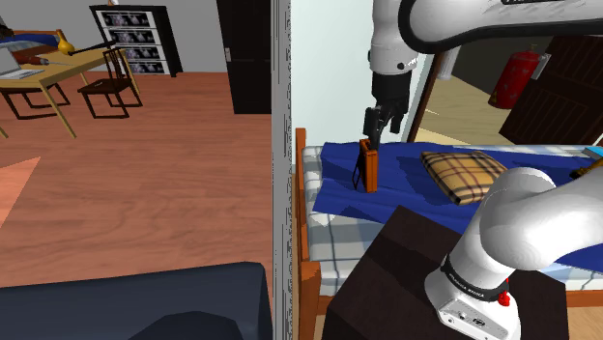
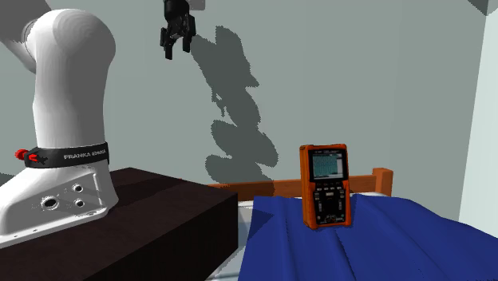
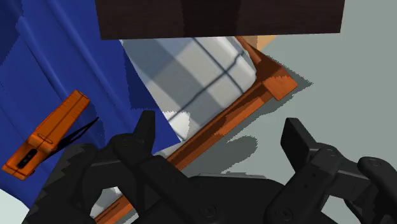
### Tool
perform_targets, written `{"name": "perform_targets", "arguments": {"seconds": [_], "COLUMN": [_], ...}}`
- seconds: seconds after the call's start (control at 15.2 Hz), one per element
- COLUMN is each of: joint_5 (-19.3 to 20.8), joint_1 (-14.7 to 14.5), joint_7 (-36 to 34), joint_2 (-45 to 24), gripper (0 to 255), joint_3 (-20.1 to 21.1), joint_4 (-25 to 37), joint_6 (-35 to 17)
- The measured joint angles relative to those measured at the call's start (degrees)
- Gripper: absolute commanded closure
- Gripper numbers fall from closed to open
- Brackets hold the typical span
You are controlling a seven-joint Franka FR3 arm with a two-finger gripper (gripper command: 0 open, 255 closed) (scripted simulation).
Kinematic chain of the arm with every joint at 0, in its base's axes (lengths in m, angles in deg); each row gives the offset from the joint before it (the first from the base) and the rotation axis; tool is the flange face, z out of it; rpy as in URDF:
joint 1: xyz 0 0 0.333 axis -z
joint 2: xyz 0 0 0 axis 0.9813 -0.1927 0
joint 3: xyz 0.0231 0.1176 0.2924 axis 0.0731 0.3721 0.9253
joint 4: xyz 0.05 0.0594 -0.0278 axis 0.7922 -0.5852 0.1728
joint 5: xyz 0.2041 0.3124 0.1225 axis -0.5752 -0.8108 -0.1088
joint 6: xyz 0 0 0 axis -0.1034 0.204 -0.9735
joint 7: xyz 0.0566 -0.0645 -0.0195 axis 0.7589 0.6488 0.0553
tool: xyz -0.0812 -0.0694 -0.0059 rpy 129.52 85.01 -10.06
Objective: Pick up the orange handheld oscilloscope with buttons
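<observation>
An orange handheld oscilloscope with a small screen and dark buttons stands upright on a blue blanket near the bed's corner. My black gripper hangs a little above it and slightly toward the shoulder view's right, not touching it. In the second exterior view the gripper is high up at the left, far above the oscilloscope. Its fingers stand apart with nothing between them. In the wrist view the gripper looks down past the oscilloscope's orange side, which lies off beside one finger.
A plaid pillow lies on the blanket beyond the oscilloscope. The bed's wooden frame and checked mattress border a grey wall. The dark stand sits close to the bed. A table with chairs is far across the wooden floor.
</observation>
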State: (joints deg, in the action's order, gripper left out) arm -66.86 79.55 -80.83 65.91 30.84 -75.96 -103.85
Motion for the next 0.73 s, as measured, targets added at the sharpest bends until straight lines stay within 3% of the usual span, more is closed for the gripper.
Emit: {"name": "perform_targets", "arguments": {"seconds": [0.33, 0.73], "joint_5": [2.31, 6.19], "joint_1": [1.82, 5.14], "joint_7": [1.35, 2.89], "joint_2": [-2.82, -10.54], "gripper": [0, 0], "joint_3": [-2.09, -5.64], "joint_4": [-1.69, -3.07], "joint_6": [-4.43, -13.61]}}
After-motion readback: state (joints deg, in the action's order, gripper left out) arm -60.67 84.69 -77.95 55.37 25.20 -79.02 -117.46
